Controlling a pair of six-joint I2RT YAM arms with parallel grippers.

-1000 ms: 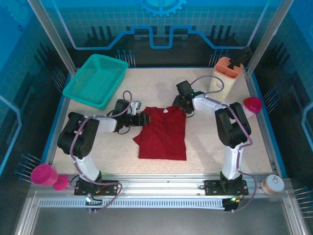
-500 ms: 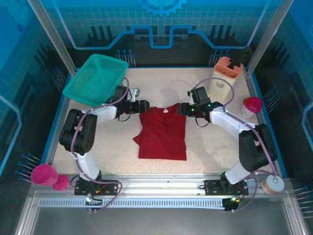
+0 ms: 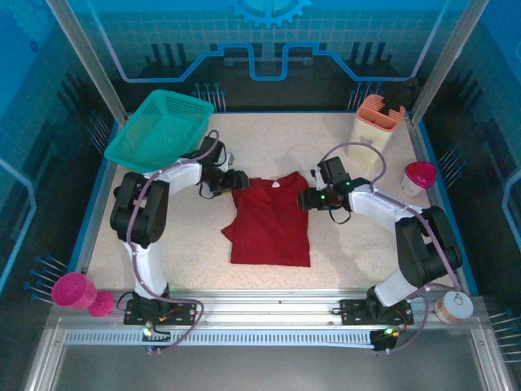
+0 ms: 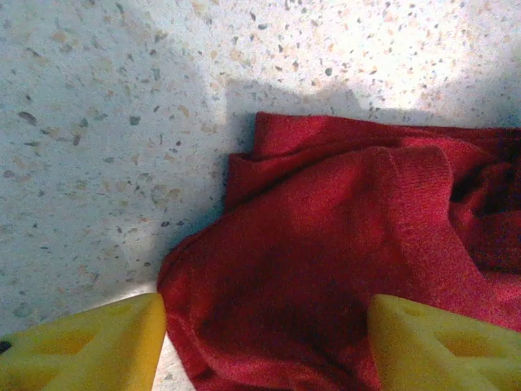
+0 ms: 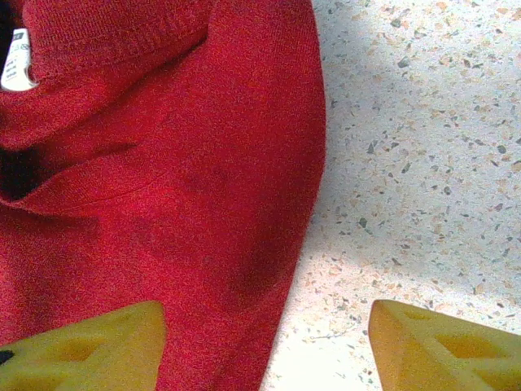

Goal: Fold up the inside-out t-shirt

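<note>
"Red shirt [image 3: 271,221] first: where do you have it?"

"I see it mid-table [image 3: 269,138], lying flat in a rough rectangle with the neck toward the far side. The white tag [image 3: 275,184] shows at the collar. One flap sticks out on its left edge."

"And your left gripper [image 3: 236,180]?"

"It's at the shirt's far-left corner. On my left wrist camera the jaws stand wide apart with nothing clamped. One yellow finger [image 4: 89,346] is over bare table and the other is over cloth. The rumpled corner lies between them."

"Right gripper [image 3: 305,199]?"

"It's at the far-right corner, near the collar. Its jaws are spread just as wide and grip nothing. On my right wrist camera the shirt's edge runs between the fingers [image 5: 444,342], with cloth on one side and speckled table on the other. I can't tell whether either gripper touches the cloth."

"Anything close by?"

"A teal basket [image 3: 159,130] sits at the far left corner, well apart from the shirt."
</note>
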